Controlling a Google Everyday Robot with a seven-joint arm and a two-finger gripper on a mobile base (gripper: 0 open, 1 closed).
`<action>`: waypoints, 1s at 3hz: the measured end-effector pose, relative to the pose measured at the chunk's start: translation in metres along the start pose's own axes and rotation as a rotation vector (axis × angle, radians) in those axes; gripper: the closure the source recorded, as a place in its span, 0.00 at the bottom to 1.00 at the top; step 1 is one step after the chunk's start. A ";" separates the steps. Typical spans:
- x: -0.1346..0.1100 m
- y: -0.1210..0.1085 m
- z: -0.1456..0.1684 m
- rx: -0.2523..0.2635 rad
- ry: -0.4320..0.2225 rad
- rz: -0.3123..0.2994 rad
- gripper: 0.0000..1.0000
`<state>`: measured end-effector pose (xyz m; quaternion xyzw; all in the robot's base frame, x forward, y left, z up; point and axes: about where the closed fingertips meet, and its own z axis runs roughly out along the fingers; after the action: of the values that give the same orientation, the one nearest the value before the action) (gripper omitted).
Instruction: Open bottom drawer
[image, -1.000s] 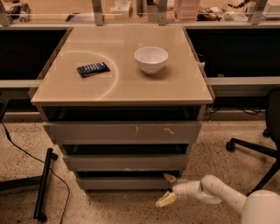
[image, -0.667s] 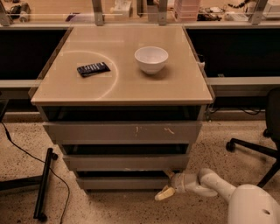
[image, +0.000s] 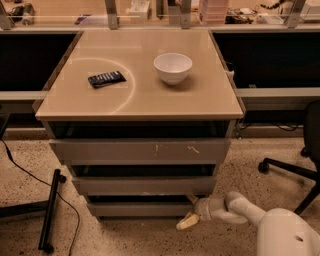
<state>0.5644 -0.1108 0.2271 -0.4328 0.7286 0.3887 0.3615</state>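
The gripper's fingers (image: 190, 211) sit spread apart, unclenched, at the right end of the bottom drawer (image: 135, 209) — its inside is dark. High above them, a bowl (image: 173, 67) stands on the bench (image: 150, 100).

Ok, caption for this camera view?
Gripper at right end of bottom drawer; white bowl and dark flat item on top.

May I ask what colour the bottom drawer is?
The bottom drawer is plain grey, seen in the camera view; the gripper is at its right end.
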 end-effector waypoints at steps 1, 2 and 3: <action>0.008 -0.012 0.004 -0.006 0.058 -0.013 0.00; 0.017 -0.022 0.003 -0.003 0.103 -0.014 0.00; 0.018 -0.022 0.003 -0.003 0.104 -0.014 0.00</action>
<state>0.5788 -0.1214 0.2050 -0.4581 0.7429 0.3640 0.3252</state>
